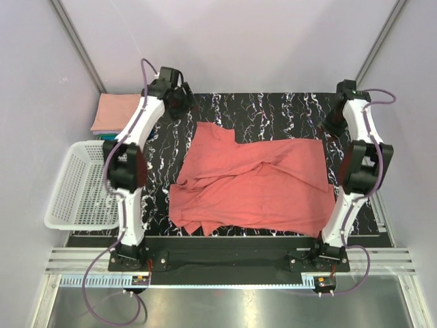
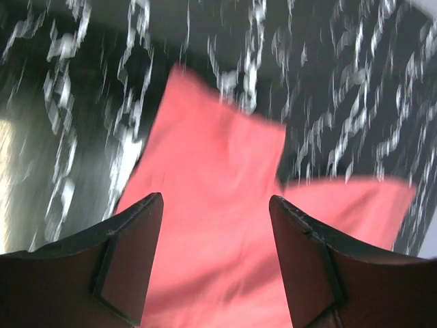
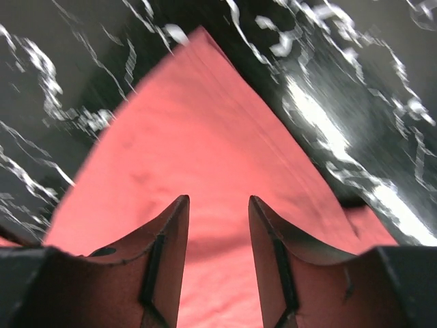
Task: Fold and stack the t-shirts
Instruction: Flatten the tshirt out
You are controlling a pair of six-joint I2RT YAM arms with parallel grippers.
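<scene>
A coral-red t-shirt lies spread and rumpled across the black marbled mat. One sleeve points to the far left. My left gripper hovers open over that far-left sleeve, with nothing between its fingers. My right gripper hovers open over the shirt's far-right corner, also empty. A folded salmon-pink shirt lies on a teal one at the mat's far-left corner.
A white plastic mesh basket stands at the left, beside the left arm. Grey walls close in the back and both sides. A metal rail runs along the near edge.
</scene>
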